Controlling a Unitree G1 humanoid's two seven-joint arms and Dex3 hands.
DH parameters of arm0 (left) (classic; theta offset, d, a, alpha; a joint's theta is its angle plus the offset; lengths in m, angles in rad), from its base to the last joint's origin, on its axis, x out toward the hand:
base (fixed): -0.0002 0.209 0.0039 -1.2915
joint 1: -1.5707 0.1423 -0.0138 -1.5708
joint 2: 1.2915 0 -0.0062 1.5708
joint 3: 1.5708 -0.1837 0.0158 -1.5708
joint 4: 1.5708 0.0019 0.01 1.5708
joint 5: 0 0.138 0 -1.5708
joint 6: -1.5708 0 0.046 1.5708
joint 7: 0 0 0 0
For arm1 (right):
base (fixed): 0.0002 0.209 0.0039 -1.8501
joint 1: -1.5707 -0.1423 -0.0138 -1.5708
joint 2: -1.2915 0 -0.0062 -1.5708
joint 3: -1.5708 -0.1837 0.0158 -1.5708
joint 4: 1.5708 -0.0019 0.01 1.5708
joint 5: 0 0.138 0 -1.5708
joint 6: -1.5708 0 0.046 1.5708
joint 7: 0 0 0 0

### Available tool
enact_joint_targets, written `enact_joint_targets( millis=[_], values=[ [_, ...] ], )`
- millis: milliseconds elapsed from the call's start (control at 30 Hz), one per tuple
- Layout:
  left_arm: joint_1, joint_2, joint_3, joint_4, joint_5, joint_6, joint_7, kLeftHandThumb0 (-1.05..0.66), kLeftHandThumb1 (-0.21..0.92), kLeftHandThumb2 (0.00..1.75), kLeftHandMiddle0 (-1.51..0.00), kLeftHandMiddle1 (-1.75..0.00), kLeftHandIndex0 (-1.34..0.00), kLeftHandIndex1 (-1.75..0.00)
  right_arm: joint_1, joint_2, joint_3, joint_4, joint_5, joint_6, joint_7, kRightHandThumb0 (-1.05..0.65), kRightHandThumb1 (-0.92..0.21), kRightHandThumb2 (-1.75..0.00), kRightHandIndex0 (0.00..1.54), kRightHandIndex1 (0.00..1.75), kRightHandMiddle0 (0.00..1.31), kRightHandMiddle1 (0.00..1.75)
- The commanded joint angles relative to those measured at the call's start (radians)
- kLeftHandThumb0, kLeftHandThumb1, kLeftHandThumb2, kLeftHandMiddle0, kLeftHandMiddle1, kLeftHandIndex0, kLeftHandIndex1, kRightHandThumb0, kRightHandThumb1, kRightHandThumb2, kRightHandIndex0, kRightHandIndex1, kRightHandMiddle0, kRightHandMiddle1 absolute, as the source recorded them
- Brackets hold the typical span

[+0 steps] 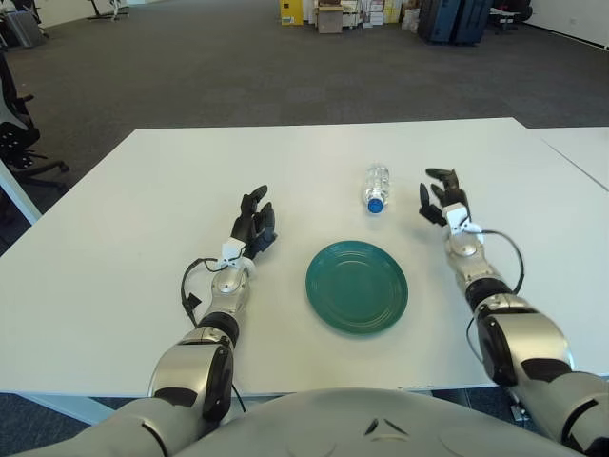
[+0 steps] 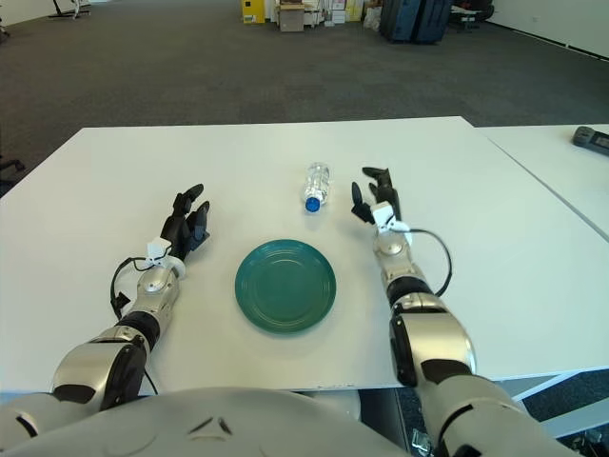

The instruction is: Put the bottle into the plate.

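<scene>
Green plate [image 1: 357, 286] lies flat on the white table [image 1: 114, 248], nearest to me and between my two forearms, with nothing in it. My left hand [image 1: 253, 227] shows to the left of the plate, well apart from it, fingers loosely spread and holding nothing. My right hand [image 1: 442, 199] is further out on the other side, beyond the plate's far right edge, fingers open and pointing away from me, gripping nothing. The bottle [image 1: 377, 188] lies on its side past the plate's far rim, its blue cap turned toward me; it sits just left of my right hand, near it but not touching, and is not yet in the plate
</scene>
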Motion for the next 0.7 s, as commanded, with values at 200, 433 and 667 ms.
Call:
enact_joint_targets(
  millis=[200, 433, 667],
  values=[
    [0.058, -0.010, 0.008, 0.050, -0.009, 0.031, -0.013, -0.83, 0.92, 0.69, -0.41, -0.02, 0.00, -0.75, -0.159, -0.104, 0.250, 0.060, -0.280, 0.100, -0.096, -0.89, -0.92, -0.91, 0.10, 0.00, 0.00, 0.42],
    [0.054, -0.019, -0.002, 0.048, 0.001, 0.031, -0.009, -0.86, 0.92, 0.70, -0.40, -0.02, 0.00, -0.75, -0.211, -0.092, 0.316, 0.082, -0.315, 0.103, -0.066, -0.98, -0.92, -0.92, 0.01, 0.00, 0.00, 0.20],
    [0.046, -0.020, -0.019, 0.051, 0.021, 0.046, 0.005, -0.88, 0.92, 0.73, -0.39, -0.01, 0.00, -0.73, -0.244, -0.052, 0.358, 0.085, -0.333, 0.105, -0.069, -1.00, -0.92, -0.92, 0.00, 0.00, 0.00, 0.16]
  ],
)
